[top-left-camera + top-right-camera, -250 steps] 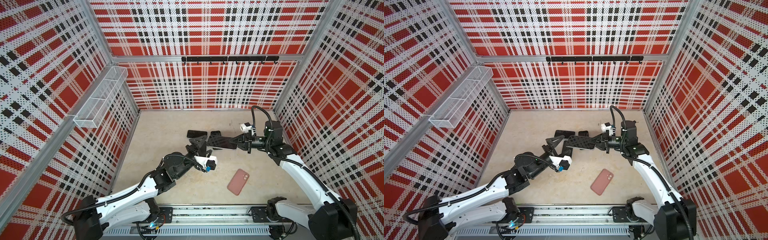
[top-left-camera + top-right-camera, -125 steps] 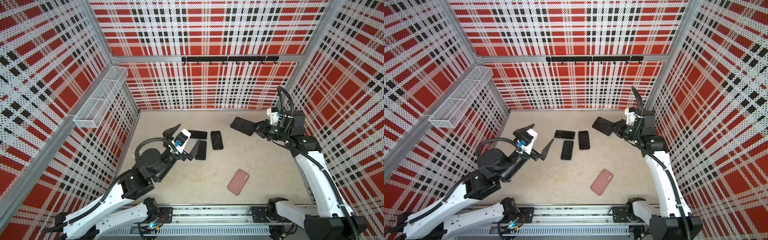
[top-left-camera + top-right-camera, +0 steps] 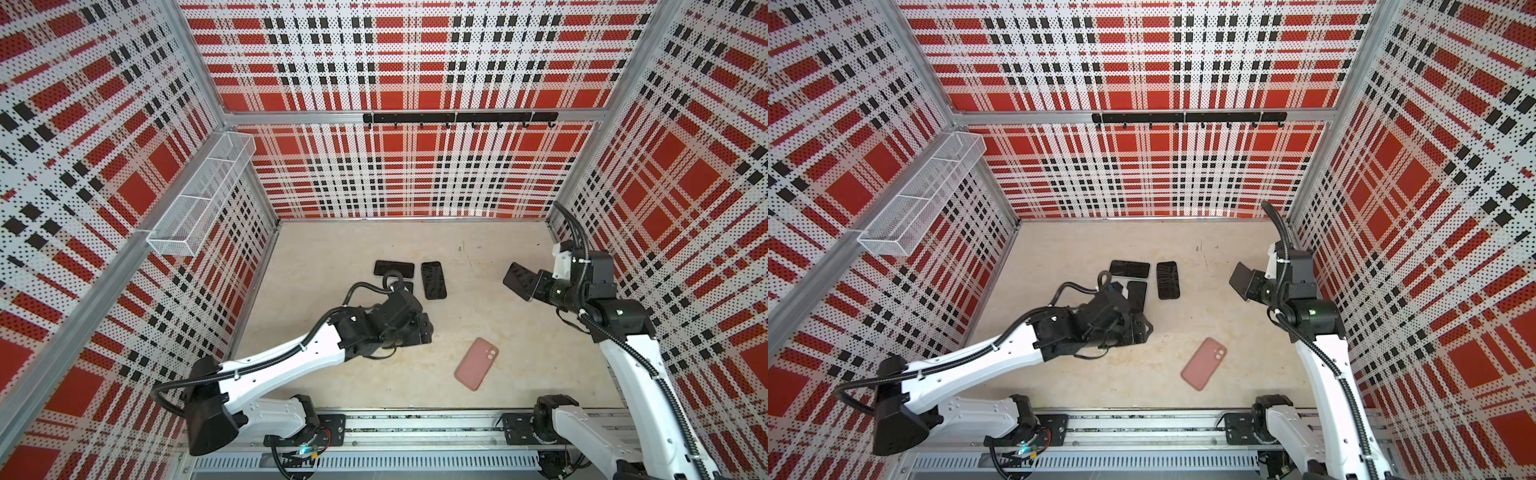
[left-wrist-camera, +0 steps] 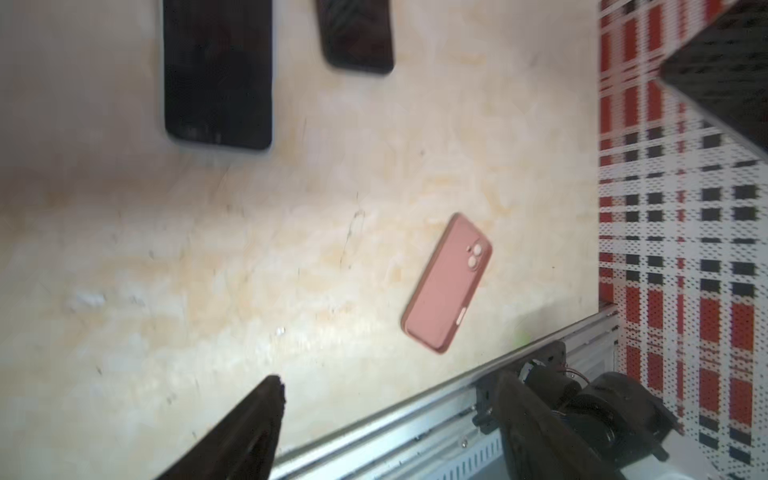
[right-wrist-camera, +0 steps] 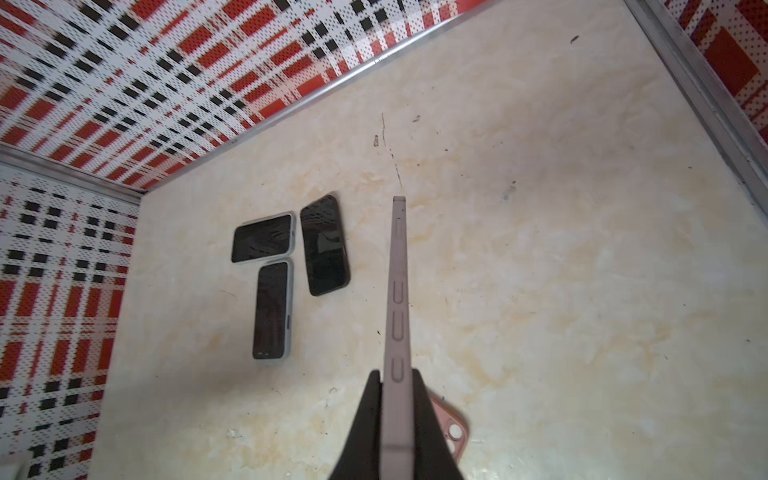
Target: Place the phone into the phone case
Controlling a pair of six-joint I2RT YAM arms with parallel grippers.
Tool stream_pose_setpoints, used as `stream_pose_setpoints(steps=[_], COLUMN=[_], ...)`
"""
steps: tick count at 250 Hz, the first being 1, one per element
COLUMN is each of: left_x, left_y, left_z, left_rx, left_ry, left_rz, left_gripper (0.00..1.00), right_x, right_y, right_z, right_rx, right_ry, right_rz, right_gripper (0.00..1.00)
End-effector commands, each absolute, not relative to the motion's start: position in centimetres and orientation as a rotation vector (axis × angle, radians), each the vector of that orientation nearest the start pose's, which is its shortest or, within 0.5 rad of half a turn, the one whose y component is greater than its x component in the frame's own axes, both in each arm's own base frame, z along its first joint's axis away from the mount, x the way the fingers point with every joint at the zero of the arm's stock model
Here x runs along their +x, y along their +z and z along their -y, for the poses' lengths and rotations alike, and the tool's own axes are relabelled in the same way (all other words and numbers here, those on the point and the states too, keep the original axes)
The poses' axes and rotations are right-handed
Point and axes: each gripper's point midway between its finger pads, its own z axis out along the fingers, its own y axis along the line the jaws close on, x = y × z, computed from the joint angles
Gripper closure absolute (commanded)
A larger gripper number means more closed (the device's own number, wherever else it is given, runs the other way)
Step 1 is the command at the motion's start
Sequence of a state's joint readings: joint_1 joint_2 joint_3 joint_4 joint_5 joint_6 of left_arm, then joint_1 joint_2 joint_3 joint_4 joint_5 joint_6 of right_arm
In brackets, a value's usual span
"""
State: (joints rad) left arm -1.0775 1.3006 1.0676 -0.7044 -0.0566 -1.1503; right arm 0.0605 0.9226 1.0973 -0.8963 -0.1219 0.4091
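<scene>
The right gripper [image 5: 396, 376] is clamped on 1 end of the phone [image 5: 397, 291], which the right wrist view shows edge-on, with a pink frame and side buttons. In both top views this phone [image 3: 516, 277] hangs above the table [image 3: 332, 249] close to the right wall, with bare surface under it and toward the middle.

The pink phone case [image 3: 476, 363] lies flat, open side up, with its camera cut-out showing. It is near the front rail [image 3: 415, 432], between the 2 arms, and has open table on every side.

The left gripper [image 4: 390, 380] is empty with its jaws wide apart. Only the left wrist view shows that gap, with the case [image 4: 446, 282] lying beyond the fingers [image 4: 266, 407] and not touching them. In a top view the gripper [image 3: 1140, 328] sits low, left of the case and apart from it.

3 dark phones [image 5: 272, 309] lie screen up in a tight cluster mid-table behind the left gripper. The right wrist view shows all 3 whole. In a top view the left arm covers part of 1.
</scene>
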Motion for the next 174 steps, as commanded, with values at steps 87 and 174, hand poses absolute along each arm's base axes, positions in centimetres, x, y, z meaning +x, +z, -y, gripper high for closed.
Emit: stream_pose_setpoints(steps=[87,174], left_x=[9.2,11.0], left_y=[7.9,3.7], left_z=[42.5,43.2], left_rx=[-0.888,-1.009], left_ry=[-0.905,-0.758], left_rz=[-2.933,-2.878], left_gripper=[0.16,0.38], right_x=[25.1,24.7], right_y=[26.6,26.8], right_z=[-3.1,-3.8], right_rx=[0.229,0.191], right_ry=[0.316,0.358], right_rz=[-2.18,-2.16], right_gripper=[1.0,1.0])
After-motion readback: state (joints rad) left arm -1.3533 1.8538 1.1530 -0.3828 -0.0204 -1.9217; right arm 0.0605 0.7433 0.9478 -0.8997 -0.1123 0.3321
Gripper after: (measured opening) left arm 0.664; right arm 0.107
